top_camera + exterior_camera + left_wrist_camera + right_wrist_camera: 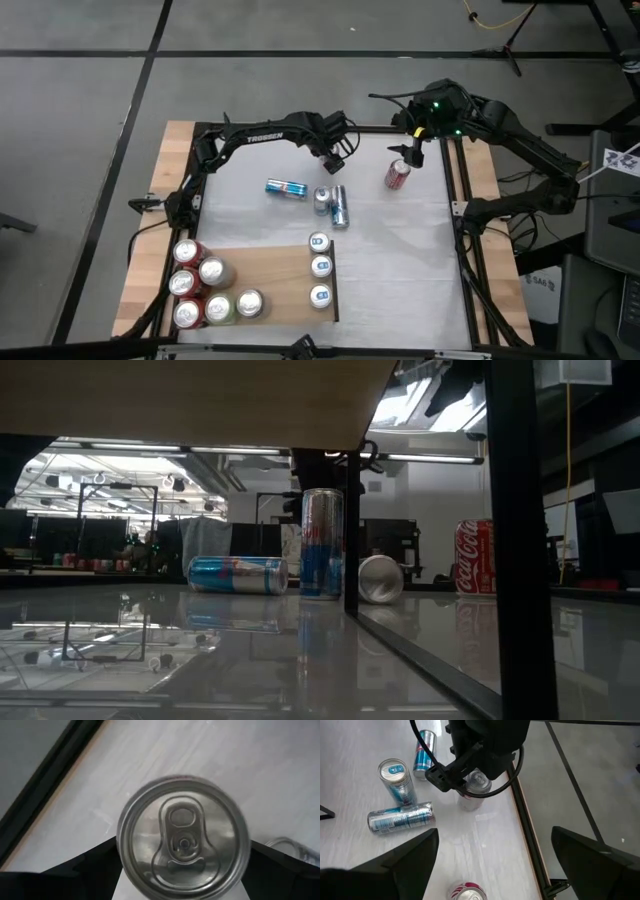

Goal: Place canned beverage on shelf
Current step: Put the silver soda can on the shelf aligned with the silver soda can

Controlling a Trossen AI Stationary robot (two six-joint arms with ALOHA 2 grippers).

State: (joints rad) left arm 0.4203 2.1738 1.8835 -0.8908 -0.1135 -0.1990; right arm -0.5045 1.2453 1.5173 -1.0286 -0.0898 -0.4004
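The left gripper (336,155) hangs over the far middle of the white table (400,270), and its two dark fingers (85,872) are spread open around a round aluminium beverage can with a silver pull-tab lid and a pale body (182,837). The pincer reads as not yet closed on that can. Whether the can's base rests on the table or is just clear of it cannot be told.

The can stands upright. Its long axis is vertical and in line with the gripper's approach, and its lid faces straight up at the wrist. The flat light-brown wood-grain shelf (270,275) lies from this pincer toward the near edge of the table and toward the left arm's own side, well apart from the can. The coming move appears to be a grip on the can with the axis kept vertical. The left arm is the nearer one.

The right gripper (495,837) waits at the far right side of the table, fingers spread wide on nothing.
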